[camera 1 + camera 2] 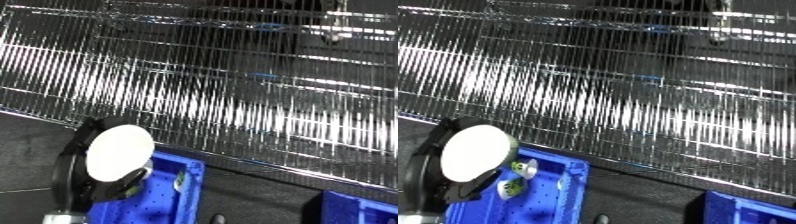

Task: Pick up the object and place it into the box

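Shiny wire mesh shelving (231,90) filled the background, left hand (84,172) curled around a white round object (117,152), held above a blue bin (178,185), second blue bin (753,210) at lower right

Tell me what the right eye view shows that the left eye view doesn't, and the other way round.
Only the right eye view shows small round objects plainly, inside the blue bin beside the hand. The left eye view shows more clearly a green-and-white object against the bin's right wall. Both share the left hand curled round a white disc above that bin, a wire rack behind it, and a second blue bin at the lower right. The right hand is out of view.
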Robot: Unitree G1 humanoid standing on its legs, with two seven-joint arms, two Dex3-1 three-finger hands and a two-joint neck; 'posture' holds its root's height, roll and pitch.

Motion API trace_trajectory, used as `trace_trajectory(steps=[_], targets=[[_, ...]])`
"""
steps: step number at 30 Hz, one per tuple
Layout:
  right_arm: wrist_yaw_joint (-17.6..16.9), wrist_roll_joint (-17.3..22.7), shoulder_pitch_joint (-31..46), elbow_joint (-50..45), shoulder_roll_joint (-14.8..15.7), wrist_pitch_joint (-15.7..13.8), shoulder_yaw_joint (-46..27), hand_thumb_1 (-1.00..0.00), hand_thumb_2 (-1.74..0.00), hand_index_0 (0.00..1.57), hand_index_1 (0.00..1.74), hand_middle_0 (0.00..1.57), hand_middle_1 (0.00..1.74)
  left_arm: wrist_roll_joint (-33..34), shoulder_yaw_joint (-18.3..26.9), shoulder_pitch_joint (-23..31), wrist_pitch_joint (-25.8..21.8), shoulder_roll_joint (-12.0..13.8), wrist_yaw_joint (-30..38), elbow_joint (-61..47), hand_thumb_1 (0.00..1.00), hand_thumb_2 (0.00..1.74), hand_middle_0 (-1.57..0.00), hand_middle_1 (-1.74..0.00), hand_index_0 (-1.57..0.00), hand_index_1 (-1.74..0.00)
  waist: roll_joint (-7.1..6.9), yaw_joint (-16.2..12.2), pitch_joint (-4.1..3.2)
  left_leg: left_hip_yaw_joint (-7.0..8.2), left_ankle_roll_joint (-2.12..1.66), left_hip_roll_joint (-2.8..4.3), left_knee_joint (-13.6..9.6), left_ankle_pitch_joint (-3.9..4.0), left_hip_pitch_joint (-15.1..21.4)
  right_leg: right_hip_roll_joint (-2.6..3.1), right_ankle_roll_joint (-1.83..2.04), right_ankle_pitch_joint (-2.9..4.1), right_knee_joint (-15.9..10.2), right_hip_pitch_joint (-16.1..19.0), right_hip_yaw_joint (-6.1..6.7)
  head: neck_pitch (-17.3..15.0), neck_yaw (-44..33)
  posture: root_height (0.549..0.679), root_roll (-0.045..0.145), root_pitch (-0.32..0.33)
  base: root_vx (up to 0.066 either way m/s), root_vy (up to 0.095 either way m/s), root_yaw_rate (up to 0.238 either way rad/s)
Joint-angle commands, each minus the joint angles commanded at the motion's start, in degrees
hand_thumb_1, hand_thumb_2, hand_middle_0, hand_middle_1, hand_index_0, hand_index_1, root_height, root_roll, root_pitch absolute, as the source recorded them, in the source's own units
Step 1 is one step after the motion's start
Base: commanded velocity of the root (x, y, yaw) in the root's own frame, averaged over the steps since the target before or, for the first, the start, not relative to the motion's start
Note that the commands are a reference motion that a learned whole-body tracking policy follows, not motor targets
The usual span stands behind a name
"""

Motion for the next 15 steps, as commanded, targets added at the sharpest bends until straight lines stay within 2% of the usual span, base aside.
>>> trace_trajectory(steps=[3, 7, 11, 15], targets=[[0.06, -0.04, 0.31, 0.89, -0.31, 0.1, -0.61, 0.0, 0.0, 0.0, 0.0, 0.0, 0.0, 0.18, 1.53, 4.18, -1.09, -0.23, -0.16, 3.96, 0.95, 1.65, -1.49, -1.65, -1.49, -1.65, 0.47, 0.86, 0.0, -0.32, -0.07, -0.29, -0.07, 0.3, -0.25, -0.18, -0.35, -0.6, 0.44, 0.12, -0.55, -0.65, -1.2, 0.65, 0.048, 0.081, -0.005, 0.008, 0.133], [1.19, 0.21, 0.16, 2.74, -0.86, 0.49, -0.96, 0.0, 0.0, 0.0, 0.0, 0.0, 0.0, -0.58, 2.01, 7.73, -3.26, -1.73, -0.3, 11.27, 0.95, 1.65, -1.49, -1.65, -1.49, -1.65, 0.47, 1.62, 0.0, -0.58, -0.16, -0.28, -0.26, 0.69, -0.37, -0.22, -0.77, -1.32, 0.88, 0.36, -1.1, -2.38, -4.97, 0.649, 0.048, 0.08, 0.0, 0.016, 0.096], [2.24, 0.06, 0.23, 3.8, -0.85, 0.75, -0.82, 0.0, 0.0, 0.0, 0.0, 0.0, 0.0, -2.85, 2.98, 8.46, -4.2, -3.12, -1.06, 19.6, 0.95, 1.65, -1.49, -1.65, -1.49, -1.65, -0.48, 1.86, 0.0, -0.81, -0.2, 0.22, -0.74, 1.1, -0.13, -0.08, -1.11, -2.11, 1.34, 0.83, -1.48, -4.13, -9.65, 0.648, 0.044, 0.076, 0.02, -0.001, 0.072], [3.29, -1.03, 0.66, 4.42, -0.7, 0.7, 0.09, 0.0, 0.0, 0.0, 0.0, 0.0, 0.0, -3.87, 4.32, 7.68, -2.82, -3.23, -2.63, 25.65, 0.95, 1.65, -1.49, -1.65, -1.49, -1.65, -2.12, 1.32, 0.0, -0.89, -0.29, 1.05, -1.27, 1.45, 0.3, 0.41, -1.44, -2.83, 1.72, 1.32, -1.34, -5.4, -14.03, 0.647, 0.039, 0.071, 0.028, 0.023, 0.001]])
